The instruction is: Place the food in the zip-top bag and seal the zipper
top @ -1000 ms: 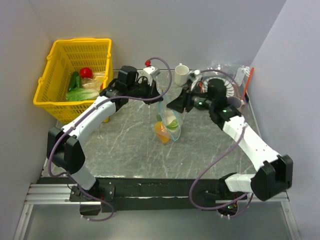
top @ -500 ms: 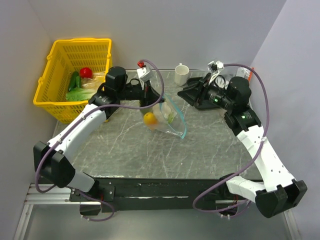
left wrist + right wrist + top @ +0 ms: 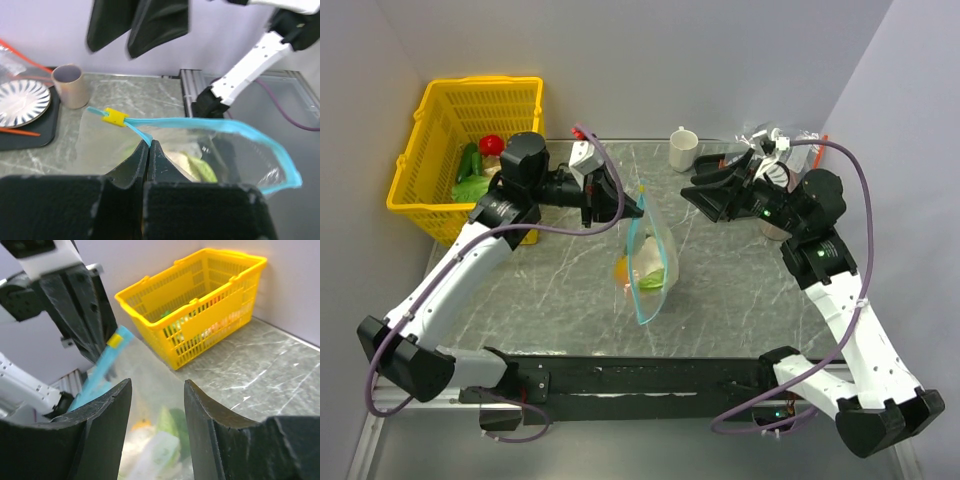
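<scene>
Top view: your left gripper [image 3: 618, 207] is clamped shut on the zipper [image 3: 637, 250] at the far end of the bag [image 3: 658, 245]. The bag is mid-table, stretching from that pinch toward the near edge. I can't tell whether its near end touches the table [image 3: 560, 300]. The food [image 3: 623, 270] is inside, an orange piece with something green beside it. Your right gripper [image 3: 703, 197] sits to the right of the bag, apart from it, with its jaws spread and nothing between them. A yellow basket [image 3: 480, 83] stands at the far left, and a cup [image 3: 682, 148] at the far edge.

Left wrist view: the left gripper [image 3: 149, 149] has its fingertips pressed together on the zipper [image 3: 225, 128], just beside the yellow slider [image 3: 115, 117]. The teal strip loops away from the pinch, so the mouth of the bag [image 3: 235, 160] gapes. Pale green food [image 3: 192, 167] shows through the plastic. The cup [image 3: 69, 86] stands on the table, near a striped plate [image 3: 22, 100] on a dark tray [image 3: 22, 141]. The right gripper [image 3: 119, 45] is a blur at the top of the frame.

Right wrist view: the right gripper [image 3: 157, 395] is partly open and holds nothing. Past it, the left gripper [image 3: 102, 352] grips the zipper [image 3: 97, 376] next to the slider [image 3: 115, 340]. The bag [image 3: 145, 390] hangs below with the food [image 3: 172, 427] low inside it, and the basket [image 3: 220, 290] stands behind.
</scene>
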